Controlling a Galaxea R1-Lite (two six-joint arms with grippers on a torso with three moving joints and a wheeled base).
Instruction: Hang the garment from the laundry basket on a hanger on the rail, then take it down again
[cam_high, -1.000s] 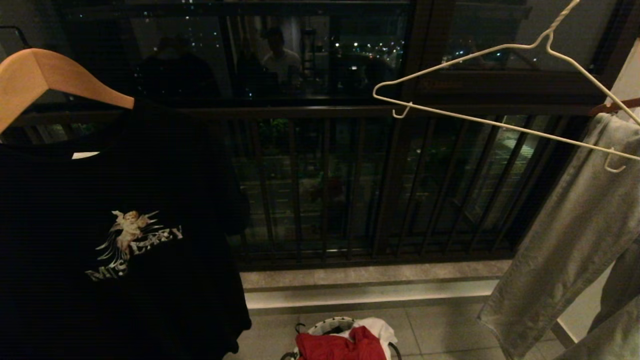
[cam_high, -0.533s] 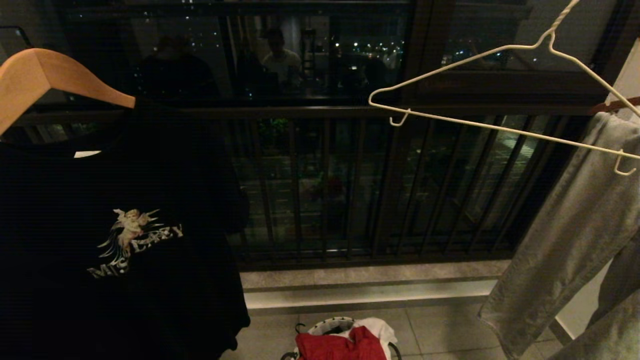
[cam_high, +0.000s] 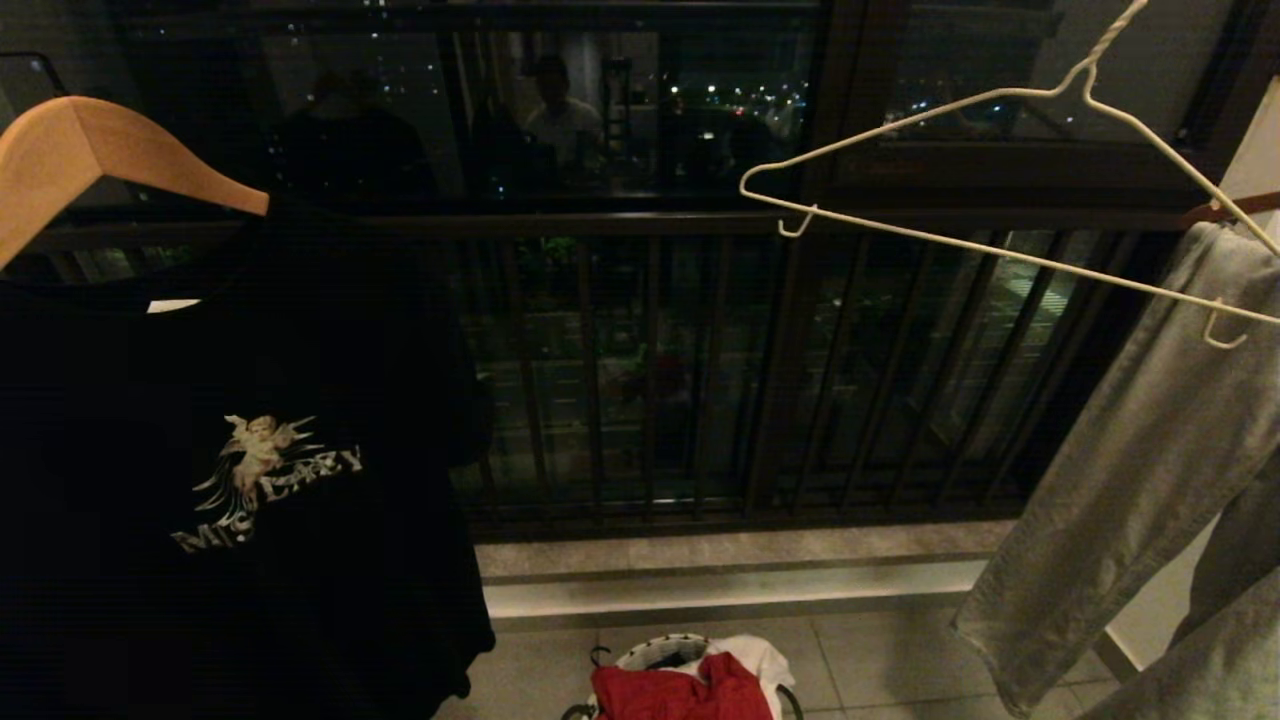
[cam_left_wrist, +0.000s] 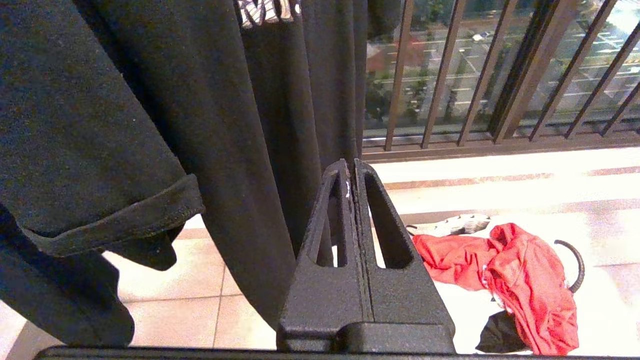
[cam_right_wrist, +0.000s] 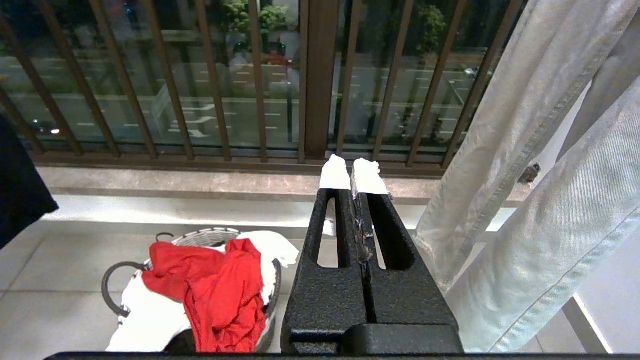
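A dark window (cam_high: 620, 100) with city lights above a black railing (cam_high: 650, 380); pale tiled floor (cam_high: 880, 660).

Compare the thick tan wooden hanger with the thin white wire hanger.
The thick tan wooden hanger carries a black T-shirt; the thin white wire hanger is bare. The wooden one is broad and solid, the wire one a slim open outline with small end hooks. Both hang high before the dark window.
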